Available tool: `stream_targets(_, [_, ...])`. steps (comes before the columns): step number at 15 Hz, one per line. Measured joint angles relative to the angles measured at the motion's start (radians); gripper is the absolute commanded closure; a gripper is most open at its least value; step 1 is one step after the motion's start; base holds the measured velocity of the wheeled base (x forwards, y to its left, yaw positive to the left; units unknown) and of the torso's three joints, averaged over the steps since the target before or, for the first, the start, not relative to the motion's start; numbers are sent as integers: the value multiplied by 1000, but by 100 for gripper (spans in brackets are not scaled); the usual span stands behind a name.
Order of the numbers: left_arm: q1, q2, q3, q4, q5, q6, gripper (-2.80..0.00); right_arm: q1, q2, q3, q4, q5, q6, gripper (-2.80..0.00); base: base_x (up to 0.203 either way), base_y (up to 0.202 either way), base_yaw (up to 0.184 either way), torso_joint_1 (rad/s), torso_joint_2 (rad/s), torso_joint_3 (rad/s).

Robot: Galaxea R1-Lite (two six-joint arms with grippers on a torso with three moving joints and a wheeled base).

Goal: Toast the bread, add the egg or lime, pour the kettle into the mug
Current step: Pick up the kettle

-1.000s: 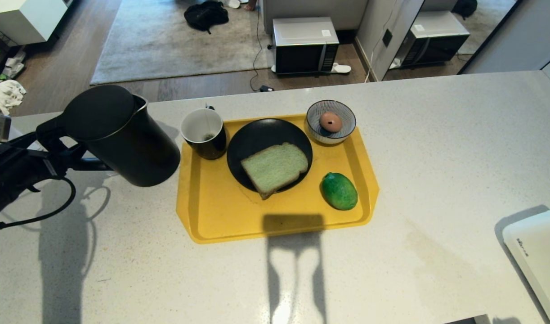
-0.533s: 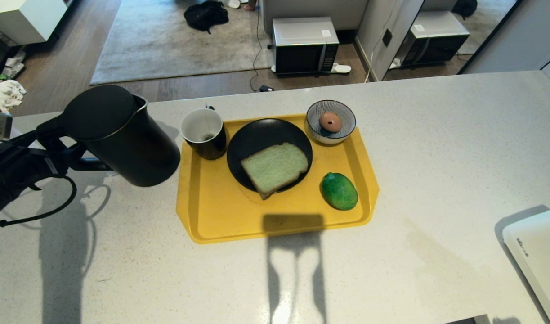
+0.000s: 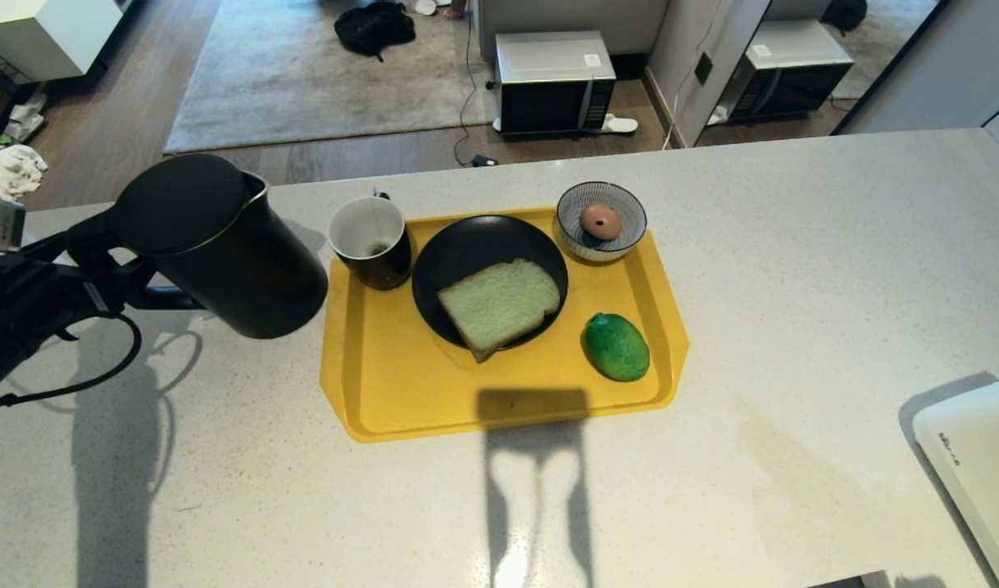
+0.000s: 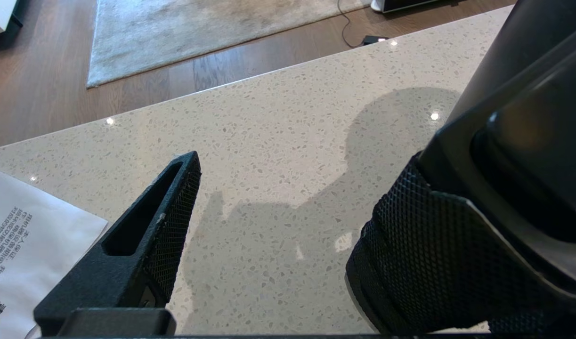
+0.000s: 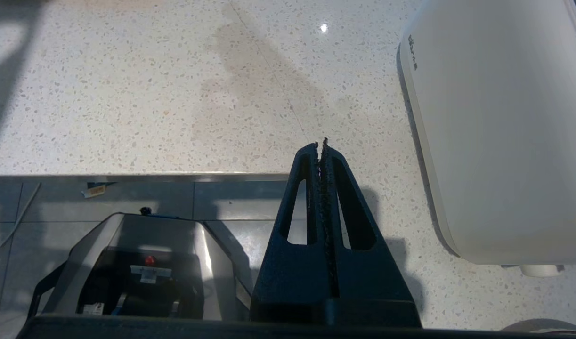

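Kettle (image 3: 221, 245) just left of tray edge (image 3: 340, 384); left gripper (image 4: 278, 235) spread beside its handle; right gripper (image 5: 321, 150) pressed together.

kettle (image 3: 221, 249) handle: being partly hidden behind the left gripper
left arm: running off the head view's edge
white appliance (image 3: 977, 457): being cropped at the corner

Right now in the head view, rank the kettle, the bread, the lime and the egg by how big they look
1. kettle, though it sits nearer the camera, which inflates it
2. bread
3. lime
4. egg
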Motion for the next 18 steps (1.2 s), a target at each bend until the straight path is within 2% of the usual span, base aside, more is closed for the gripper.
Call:
stream_targets(11, [-25, 9, -1, 0, -1, 1, -280, 0, 0, 0, 0, 0, 0, 0, 0, 0, 0, 0, 0, 0])
stream_targets(12, [-27, 9, -1, 0, 0, 0, -52, 0, 0, 0, 0, 0, 0, 0, 0, 0, 0, 0, 0, 0])
stream_targets(13, [-28, 9, -1, 0, 0, 0, 0, 0, 0, 0, 0, -1, 0, 0, 0, 0, 0, 0, 0, 0])
stream_targets(18, [-33, 7, 2, 0, -2, -14, 0, 0, 0, 0, 0, 0, 0, 0, 0, 0, 0, 0, 0, 0])
